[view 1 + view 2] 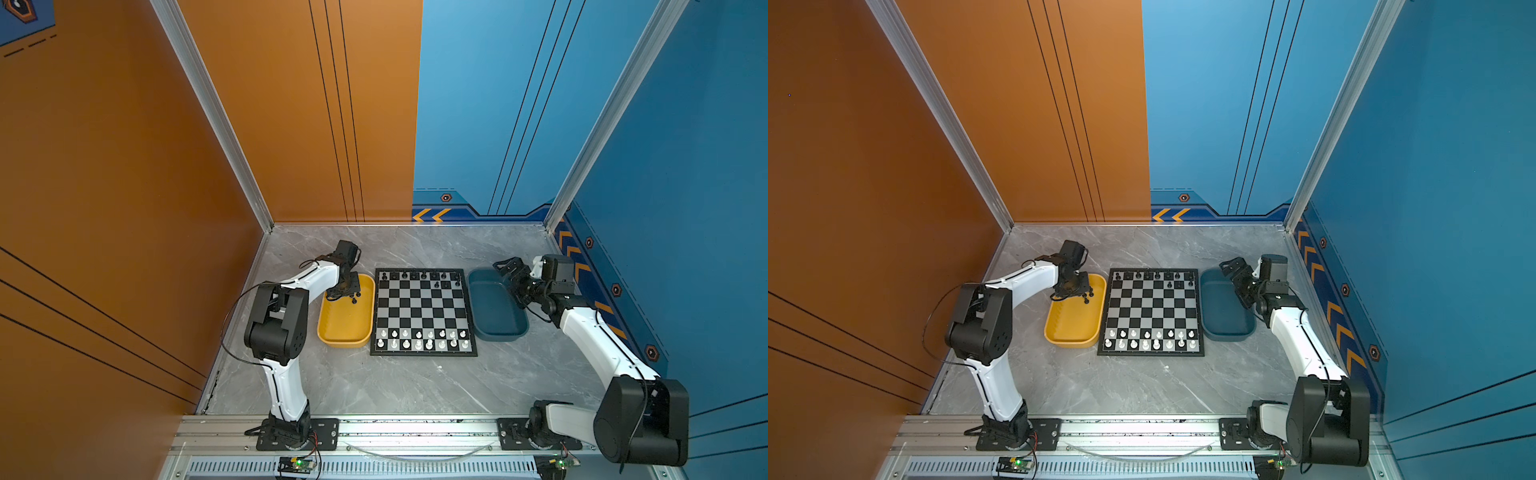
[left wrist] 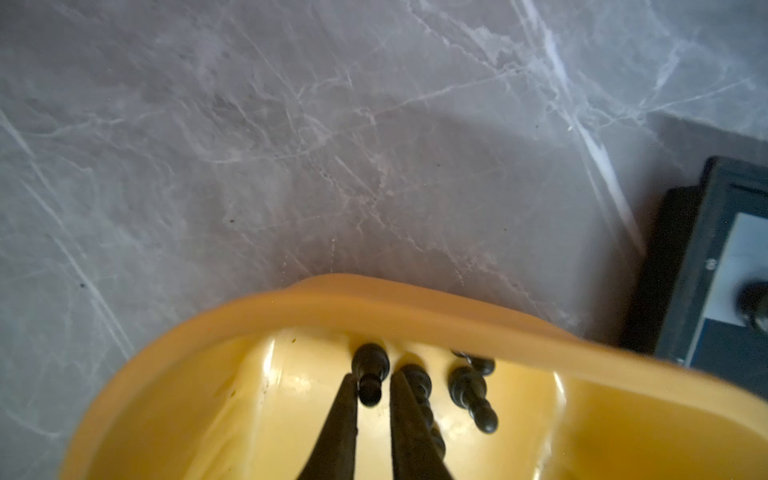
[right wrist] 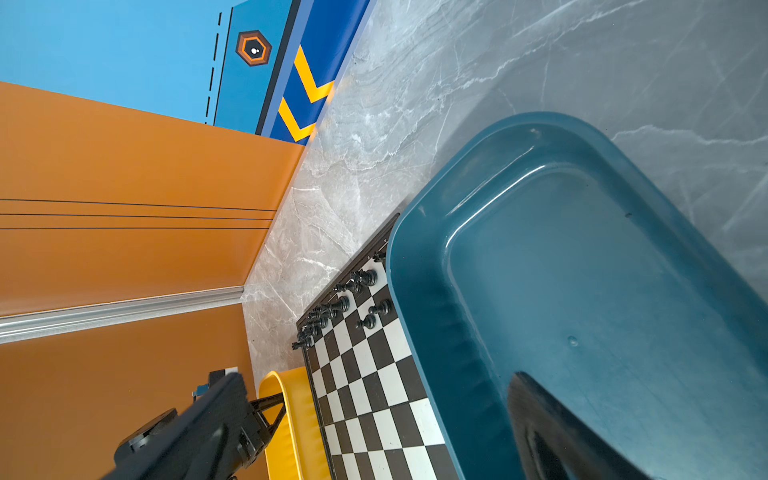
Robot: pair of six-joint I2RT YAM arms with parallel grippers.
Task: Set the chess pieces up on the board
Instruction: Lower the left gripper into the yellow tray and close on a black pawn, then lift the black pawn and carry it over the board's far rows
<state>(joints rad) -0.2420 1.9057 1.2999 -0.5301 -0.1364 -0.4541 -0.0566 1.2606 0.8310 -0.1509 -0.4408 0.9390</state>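
Note:
My left gripper (image 2: 372,388) reaches down into the far end of the yellow tray (image 2: 374,299). Its thin fingers are closed on the head of a small black chess piece (image 2: 370,365) lying there. Other black pieces (image 2: 469,390) lie right beside it, one partly behind a finger. In both top views the left gripper (image 1: 338,296) (image 1: 1060,296) hangs over that tray end. The board (image 1: 424,316) (image 1: 1152,311) has black pieces (image 1: 424,275) along its far row and two (image 1: 440,284) in the row in front of it. My right gripper (image 1: 509,266) (image 3: 376,378) hovers open and empty.
White chessmen (image 1: 422,338) fill the board's two near rows. The dark blue tray (image 1: 498,324) (image 3: 582,291) lies right of the board, under my right gripper. The yellow tray (image 1: 345,343) touches the board's left side. Orange and blue walls close in the marble table (image 1: 415,382).

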